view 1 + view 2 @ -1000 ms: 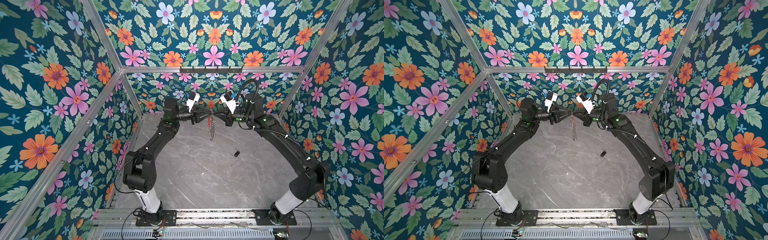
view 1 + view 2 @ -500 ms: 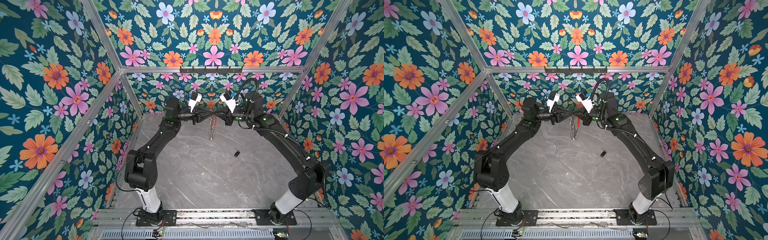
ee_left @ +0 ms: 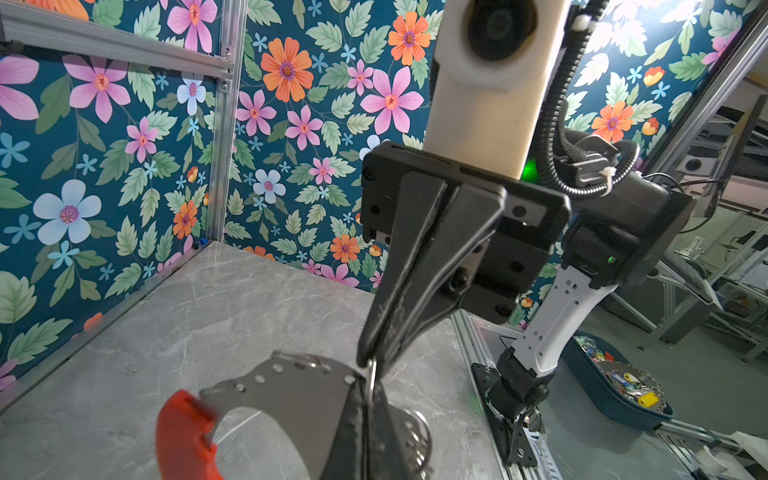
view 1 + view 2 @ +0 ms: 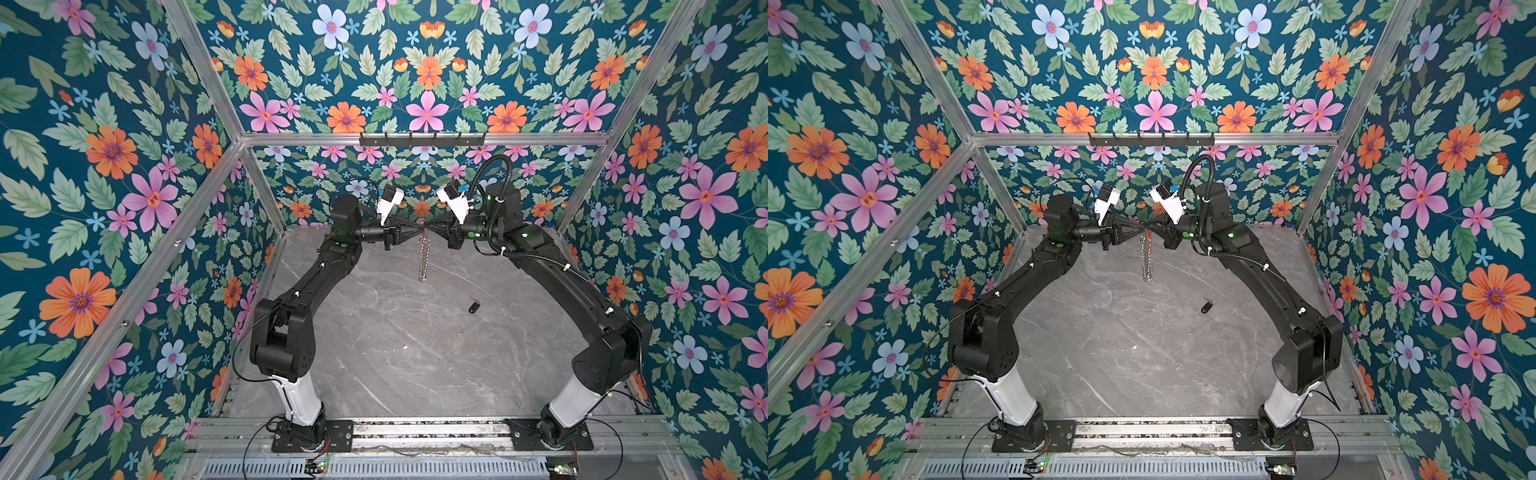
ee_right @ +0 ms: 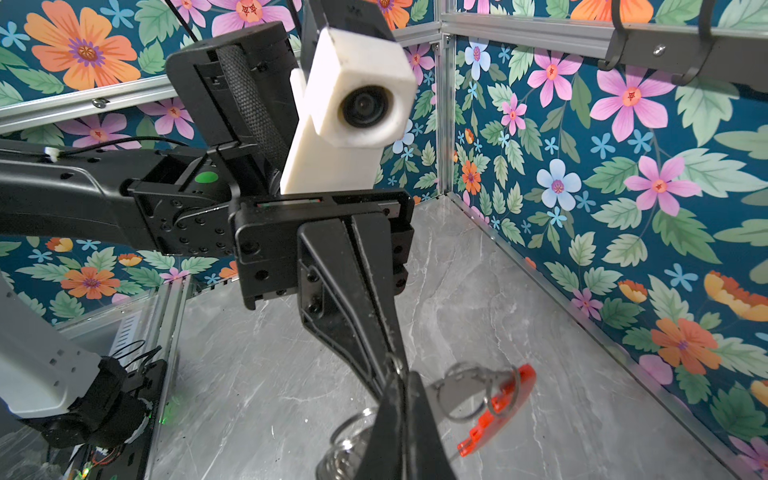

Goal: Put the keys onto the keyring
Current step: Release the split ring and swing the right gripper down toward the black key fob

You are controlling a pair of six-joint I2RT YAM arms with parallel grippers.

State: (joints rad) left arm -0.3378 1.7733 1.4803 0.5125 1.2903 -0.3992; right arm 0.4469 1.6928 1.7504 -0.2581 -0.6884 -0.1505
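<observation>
Since a second ago the left gripper has barely moved but has drawn its fingers together, its tip still beside that of the right gripper; the keyring hangs much where it did, and the key fob has not shifted.

Nearest the camera runs the aluminium rail, with both arm bases bolted to it; beyond it spreads the grey marbled table. On the table, right of centre and about midway back, the small black key fob lies flat with a tiny silver loop at its far end, well apart from both grippers and from the keyring.

Farther back, in both top views, the keyring hangs edge-on between the two gripper tips, off the table; it reads as a column of small steel loops with a touch of red near the top. The left wrist view shows it as a flat silver band pierced with holes, with a red plastic piece at one end and small loops at the other.

The left gripper's fingers are pressed together on a small loop of the keyring; the right gripper is likewise pinched tight, nipping the same loop just beside them.

Behind the arms stands the floral back wall, crossed by an aluminium bar carrying a black hook rack.
</observation>
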